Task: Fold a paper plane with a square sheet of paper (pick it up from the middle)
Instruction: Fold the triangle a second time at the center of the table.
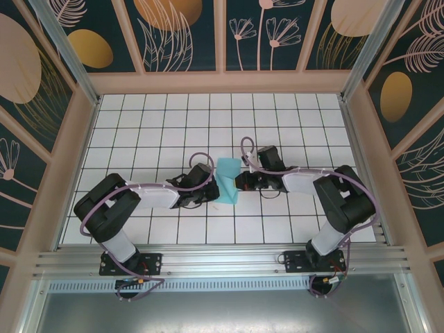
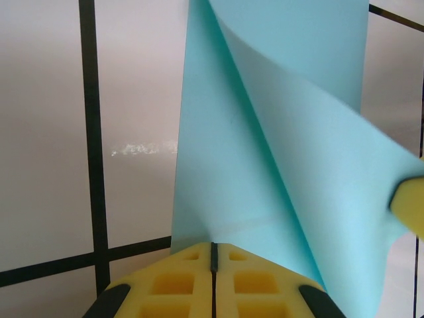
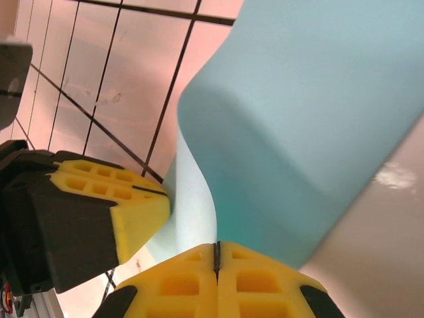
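Nearest you, both arms reach inward from their bases. Your left end effector (image 1: pixel 211 186) and right end effector (image 1: pixel 243 182) each have fingers pressed together, pinching opposite edges of the square sheet of paper (image 1: pixel 229 182) at the middle of the gridded surface (image 1: pixel 139 118). The sheet bends loosely over itself, uncreased. You appear early on: the paper plane is not yet formed.
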Robot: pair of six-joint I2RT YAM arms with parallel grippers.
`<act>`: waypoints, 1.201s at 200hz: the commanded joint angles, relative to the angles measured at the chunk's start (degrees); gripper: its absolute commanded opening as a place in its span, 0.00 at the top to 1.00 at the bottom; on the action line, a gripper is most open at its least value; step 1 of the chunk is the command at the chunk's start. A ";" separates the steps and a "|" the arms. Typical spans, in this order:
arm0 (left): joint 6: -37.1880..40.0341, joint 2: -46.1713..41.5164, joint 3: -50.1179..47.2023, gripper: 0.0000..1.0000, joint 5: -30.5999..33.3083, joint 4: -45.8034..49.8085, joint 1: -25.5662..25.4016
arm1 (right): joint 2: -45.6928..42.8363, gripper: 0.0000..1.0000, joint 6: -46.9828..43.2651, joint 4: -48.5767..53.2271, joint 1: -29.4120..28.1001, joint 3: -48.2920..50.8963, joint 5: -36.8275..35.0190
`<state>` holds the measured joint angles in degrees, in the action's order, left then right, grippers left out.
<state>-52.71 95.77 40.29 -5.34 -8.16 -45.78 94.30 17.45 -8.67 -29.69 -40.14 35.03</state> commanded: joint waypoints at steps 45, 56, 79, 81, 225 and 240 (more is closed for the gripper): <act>0.63 0.73 -0.31 0.91 0.77 3.15 -0.44 | 3.56 0.96 -6.89 1.13 1.57 -2.52 5.34; 0.68 0.73 -0.35 0.91 0.77 3.15 -0.45 | 3.80 0.96 -7.56 1.27 1.57 -2.82 5.86; 0.57 0.89 -0.39 0.91 0.77 3.07 -0.53 | 4.40 0.95 -9.58 1.94 1.57 -3.50 6.24; 0.58 0.91 -0.39 0.91 0.71 3.07 -0.54 | 4.47 0.95 -9.79 2.13 1.57 -3.64 6.16; 0.38 1.20 -0.40 0.91 0.55 3.63 -0.71 | 7.70 0.95 -19.97 6.43 2.18 -7.62 4.53; 0.41 1.24 -0.35 0.91 0.55 3.68 -0.71 | 7.89 0.95 -20.50 6.51 2.16 -7.94 4.33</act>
<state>-52.71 95.79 40.29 -5.34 -8.14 -45.89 101.14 -0.14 -2.94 -28.05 -46.24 39.38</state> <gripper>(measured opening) 0.089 0.056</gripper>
